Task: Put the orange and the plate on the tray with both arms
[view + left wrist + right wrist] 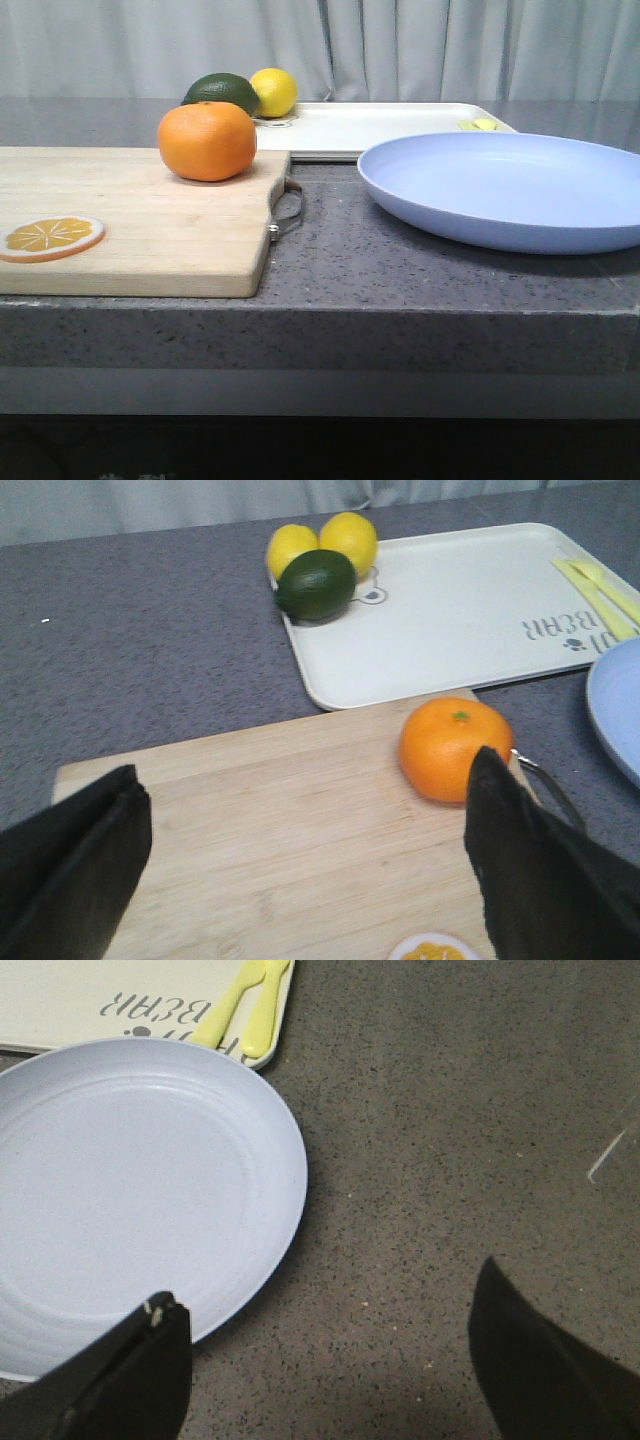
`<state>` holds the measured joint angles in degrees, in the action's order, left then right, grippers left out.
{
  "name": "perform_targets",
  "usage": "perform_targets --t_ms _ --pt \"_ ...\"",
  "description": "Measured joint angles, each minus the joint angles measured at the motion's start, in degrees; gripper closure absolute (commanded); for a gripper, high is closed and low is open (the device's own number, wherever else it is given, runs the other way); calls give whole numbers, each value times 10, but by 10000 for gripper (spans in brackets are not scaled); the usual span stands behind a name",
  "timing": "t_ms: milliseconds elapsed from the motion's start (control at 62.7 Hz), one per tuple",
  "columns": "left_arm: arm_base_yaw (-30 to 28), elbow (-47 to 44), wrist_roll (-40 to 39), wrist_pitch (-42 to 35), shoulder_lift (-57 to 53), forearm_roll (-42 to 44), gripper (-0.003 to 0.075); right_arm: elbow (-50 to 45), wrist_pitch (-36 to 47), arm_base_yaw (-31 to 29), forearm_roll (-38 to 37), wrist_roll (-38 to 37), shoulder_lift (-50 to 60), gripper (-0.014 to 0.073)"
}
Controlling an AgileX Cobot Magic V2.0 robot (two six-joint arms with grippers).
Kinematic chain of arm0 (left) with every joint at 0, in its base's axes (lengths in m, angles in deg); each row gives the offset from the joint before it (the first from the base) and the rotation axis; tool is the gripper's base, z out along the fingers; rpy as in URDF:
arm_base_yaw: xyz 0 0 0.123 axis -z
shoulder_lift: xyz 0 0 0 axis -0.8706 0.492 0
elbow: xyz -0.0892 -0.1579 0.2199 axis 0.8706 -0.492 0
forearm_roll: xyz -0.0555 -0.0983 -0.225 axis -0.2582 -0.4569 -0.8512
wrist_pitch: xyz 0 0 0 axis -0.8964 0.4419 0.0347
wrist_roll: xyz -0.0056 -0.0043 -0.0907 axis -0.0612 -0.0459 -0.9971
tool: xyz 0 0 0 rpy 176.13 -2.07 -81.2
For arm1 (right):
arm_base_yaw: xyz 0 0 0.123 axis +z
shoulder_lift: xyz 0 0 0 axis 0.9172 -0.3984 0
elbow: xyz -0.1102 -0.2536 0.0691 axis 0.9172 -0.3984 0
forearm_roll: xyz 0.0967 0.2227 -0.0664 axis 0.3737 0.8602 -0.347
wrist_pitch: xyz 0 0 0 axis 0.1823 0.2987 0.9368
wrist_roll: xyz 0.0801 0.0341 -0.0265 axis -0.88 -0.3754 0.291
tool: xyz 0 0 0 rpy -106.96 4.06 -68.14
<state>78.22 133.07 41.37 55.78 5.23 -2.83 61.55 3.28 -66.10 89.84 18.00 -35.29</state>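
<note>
The orange rests on the far right corner of a wooden cutting board. My left gripper hovers open above the board, and the orange lies just beyond one fingertip. The lavender-blue plate lies on the counter to the right. Over the counter beside the plate's rim, my right gripper is open and holds nothing. The cream-white tray sits behind both. Neither gripper shows in the front view.
A dark green avocado and two lemons crowd the tray's far left corner. Yellow cutlery lies along the tray's right side. An orange slice disc sits on the board's near left. The board's metal handle points toward the plate.
</note>
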Motion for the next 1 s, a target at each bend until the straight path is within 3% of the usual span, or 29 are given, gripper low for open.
perform_targets --t_ms 191,383,1005 --pt "83 45 1 -25 107 0 99 0 0 0 0 0 0 13" --pt "130 95 1 -33 201 0 99 0 0 0 0 0 0 13" --pt "140 207 1 -33 443 52 99 0 0 0 0 0 0 13"
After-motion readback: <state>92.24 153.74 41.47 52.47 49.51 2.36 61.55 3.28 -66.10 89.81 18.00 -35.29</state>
